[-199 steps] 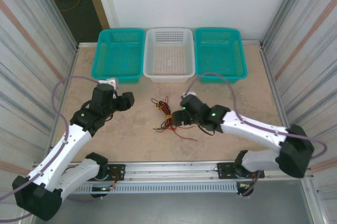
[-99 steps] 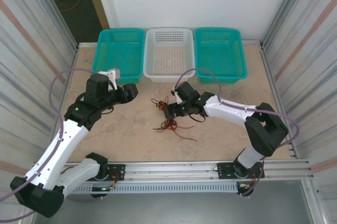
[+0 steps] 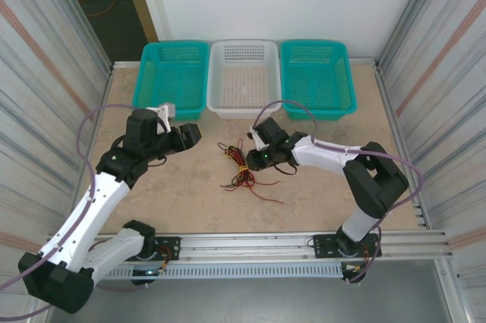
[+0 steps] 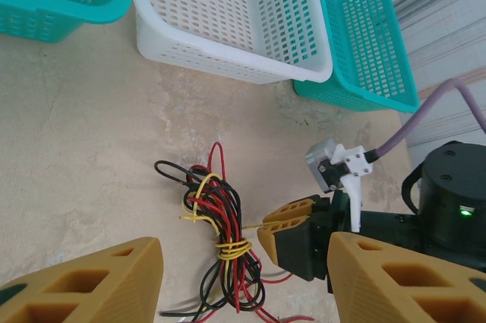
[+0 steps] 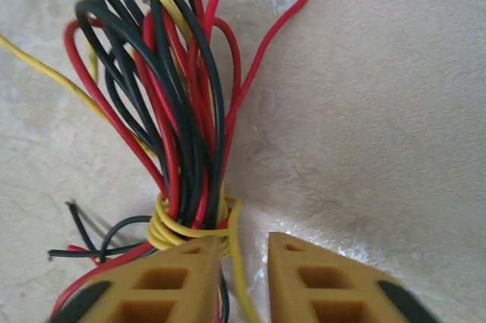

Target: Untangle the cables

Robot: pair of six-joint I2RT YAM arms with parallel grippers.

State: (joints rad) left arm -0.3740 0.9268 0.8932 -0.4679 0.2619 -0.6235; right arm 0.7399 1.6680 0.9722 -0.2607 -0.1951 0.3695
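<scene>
Below, cables (image 5: 190, 156) cut off behind right gripper (image 5: 244, 251), jaws parted.

On my bench (image 3: 190, 201) the cables (image 3: 238, 162) lie mid-frame, and two teal baskets (image 3: 175, 43) flank a white basket (image 3: 244, 42) at top.

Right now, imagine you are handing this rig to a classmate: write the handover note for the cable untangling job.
Left hand: open, holding nothing, left of the cables.
Right hand: open, low at the yellow wrap, with one yellow strand running between its fingers, not clamped.
Cables: red, black and yellow, one tied bundle mid-table.
Done: nothing separated.
Left: loosen the yellow wraps and pull the cables apart.
</scene>
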